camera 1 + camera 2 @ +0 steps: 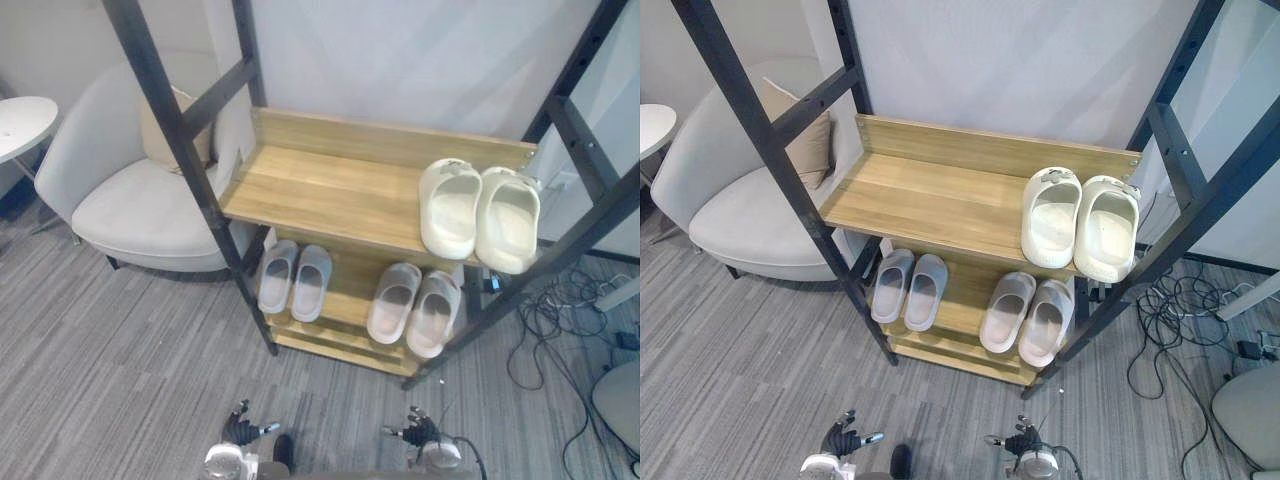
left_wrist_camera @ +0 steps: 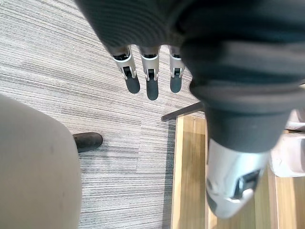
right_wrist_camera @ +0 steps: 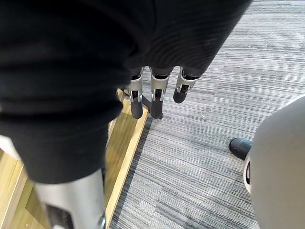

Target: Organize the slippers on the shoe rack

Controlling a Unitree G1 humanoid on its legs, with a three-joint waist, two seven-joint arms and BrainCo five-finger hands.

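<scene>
**A:** Where were the slippers?

**B:** All on the shoe rack (image 1: 320, 185). A cream pair (image 1: 478, 215) sat on the rack's upper shelf at its right end, side by side and touching, toes toward the back board. The heel of the outer one reached over the shelf's front edge.

**A:** And on the rack's lower shelf?

**B:** Two pairs. A grey pair (image 1: 295, 280) lay at the left end and a pale beige pair (image 1: 413, 308) at the right end, with a gap of bare wood between them. Both pairs pointed toes inward, and the two slippers of each pair lay close together.

**A:** What were the hands doing?

**B:** Neither one was touching anything. The left hand (image 1: 240, 432) hung low in front of the rack, over the grey carpet (image 1: 120, 350) and well short of the rack's front legs. Its fingers (image 2: 151, 81) were straight and a little apart, with nothing in them. The right hand (image 1: 418, 432) hung level with it, in front of the rack's right half. Its fingers (image 3: 155, 95) were also straight and empty, pointing down past the edge of the rack's bottom board.

**A:** Anything else around the rack?

**B:** A light armchair (image 1: 140, 200) with a tan cushion (image 1: 165, 135) stood just left of the rack, and black cables (image 1: 545, 340) lay on the floor to its right.
</scene>
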